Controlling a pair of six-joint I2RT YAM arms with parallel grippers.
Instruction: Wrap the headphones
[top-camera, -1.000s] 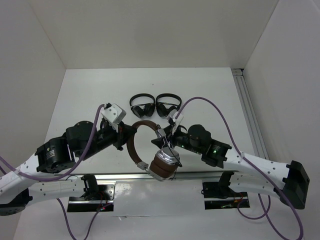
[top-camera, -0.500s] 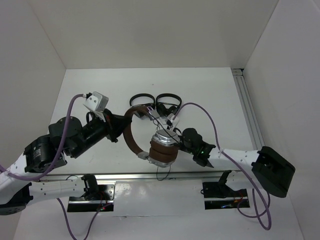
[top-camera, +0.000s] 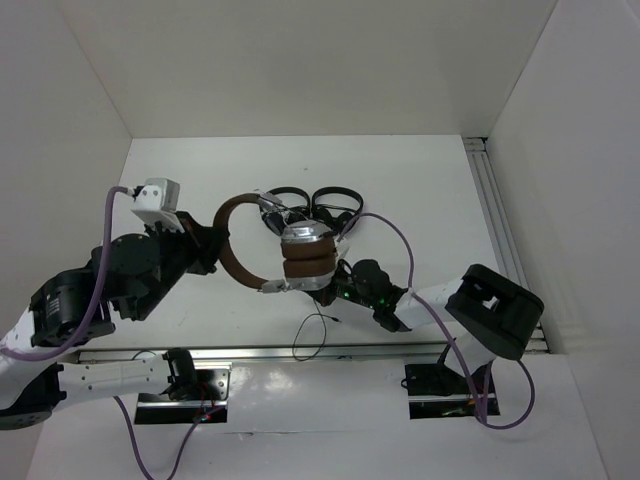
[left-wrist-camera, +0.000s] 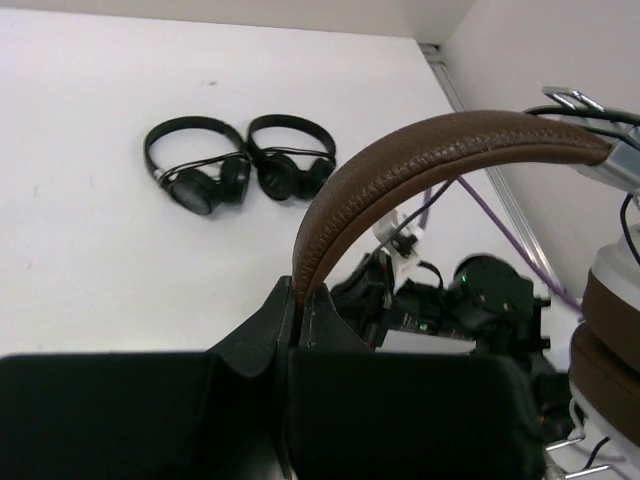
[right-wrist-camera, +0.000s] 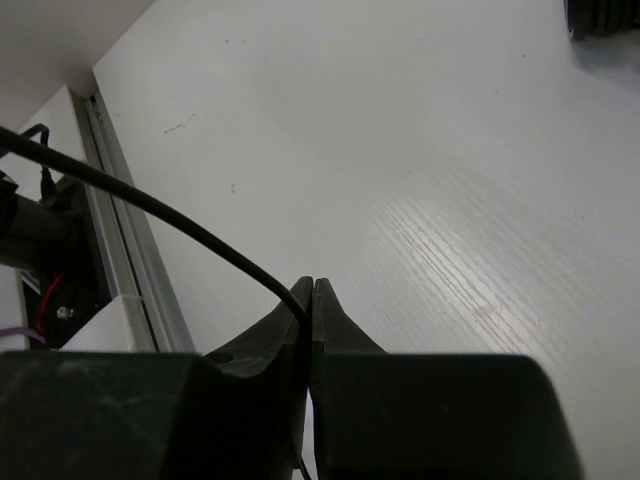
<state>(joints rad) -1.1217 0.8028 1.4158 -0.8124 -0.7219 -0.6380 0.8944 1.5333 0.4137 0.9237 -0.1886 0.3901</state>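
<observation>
One pair of brown headphones (top-camera: 308, 262) sits about mid-table in the top view, and as far as I can tell it's held up off the white table (top-camera: 420, 180). The earcups are folded against each other, and the headband (top-camera: 232, 258) arcs off to the left of them.

The left gripper (top-camera: 210, 248) has its jaws clamped on that headband. On the left wrist cam the stitched brown strap (left-wrist-camera: 420, 150) runs straight down into the pinched fingertips (left-wrist-camera: 297, 300).

The black cable (top-camera: 312, 335) dangles below the earcups and loops onto the table near the front edge. The right gripper (top-camera: 338, 283) is tucked just beside the earcups on the near right. Its own cam shows the jaws closed tight (right-wrist-camera: 312, 290) on the cable (right-wrist-camera: 150, 205), which runs up and left from the tips.

Just behind all this, two small black headphones (left-wrist-camera: 195, 165) (left-wrist-camera: 290, 160) lie side by side on the table, partly hidden in the top view. A metal rail (top-camera: 500, 230) runs along the table's right edge.
</observation>
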